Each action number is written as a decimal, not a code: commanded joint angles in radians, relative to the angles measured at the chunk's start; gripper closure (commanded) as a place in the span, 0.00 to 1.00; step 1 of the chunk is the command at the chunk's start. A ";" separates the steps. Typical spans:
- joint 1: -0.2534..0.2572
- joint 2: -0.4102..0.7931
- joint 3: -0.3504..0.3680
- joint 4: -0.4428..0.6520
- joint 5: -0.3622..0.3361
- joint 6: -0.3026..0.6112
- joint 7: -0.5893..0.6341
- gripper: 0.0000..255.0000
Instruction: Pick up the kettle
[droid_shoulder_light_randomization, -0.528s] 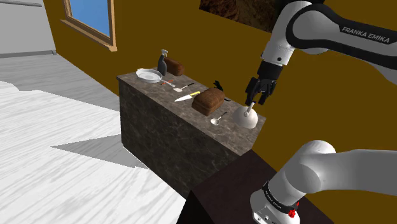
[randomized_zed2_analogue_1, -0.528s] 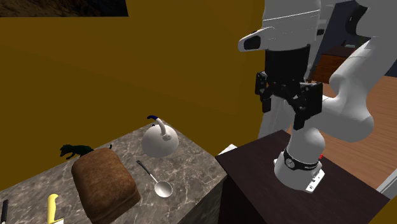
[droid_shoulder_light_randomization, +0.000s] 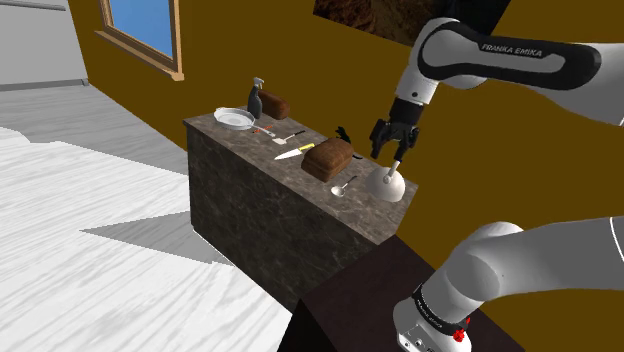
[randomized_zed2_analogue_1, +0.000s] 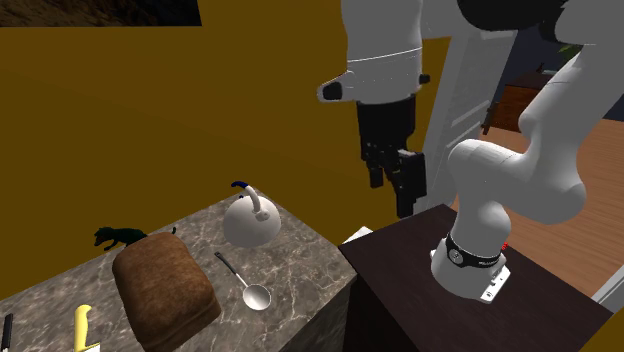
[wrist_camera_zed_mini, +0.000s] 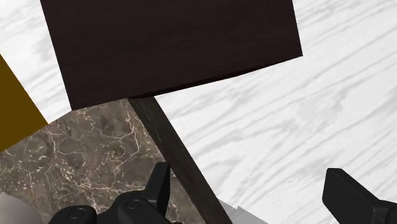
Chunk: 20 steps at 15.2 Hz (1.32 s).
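The kettle (droid_shoulder_light_randomization: 388, 184) (randomized_zed2_analogue_1: 250, 222) is a white dome with a thin arched handle and a dark tip. It stands upright at the near end of the marble counter (droid_shoulder_light_randomization: 250, 195) (randomized_zed2_analogue_1: 330, 262). My black gripper (droid_shoulder_light_randomization: 393, 150) hangs just above it in the shoulder view. In the second exterior view the gripper (randomized_zed2_analogue_1: 393, 188) is up and to the right of the kettle, over the counter's end. It is open in the wrist view (wrist_camera_zed_mini: 254, 198), with nothing between the fingers. A pale curved patch at the counter, beside one finger, may be the kettle.
A brown loaf (droid_shoulder_light_randomization: 328, 158) (randomized_zed2_analogue_1: 165, 290) and a spoon (droid_shoulder_light_randomization: 343, 186) (randomized_zed2_analogue_1: 245, 282) lie beside the kettle. Farther along are a yellow-handled knife (droid_shoulder_light_randomization: 293, 152), a plate (droid_shoulder_light_randomization: 234, 118) and a bottle (droid_shoulder_light_randomization: 254, 98). A dark toy animal (randomized_zed2_analogue_1: 118, 236) stands by the ochre wall. The dark stand (randomized_zed2_analogue_1: 470, 300) (wrist_camera_zed_mini: 172, 44) adjoins the counter.
The arm has shifted a little toward the shoulder view's left, bringing the gripper nearer the kettle, and the hand has turned. The kettle has not moved.
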 joint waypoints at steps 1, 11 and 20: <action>-0.024 0.064 -0.019 0.019 -0.007 0.041 0.014 0.00; -0.118 0.381 -0.111 0.164 -0.006 0.194 0.090 0.00; -0.199 0.653 -0.201 0.337 0.040 0.270 0.141 0.00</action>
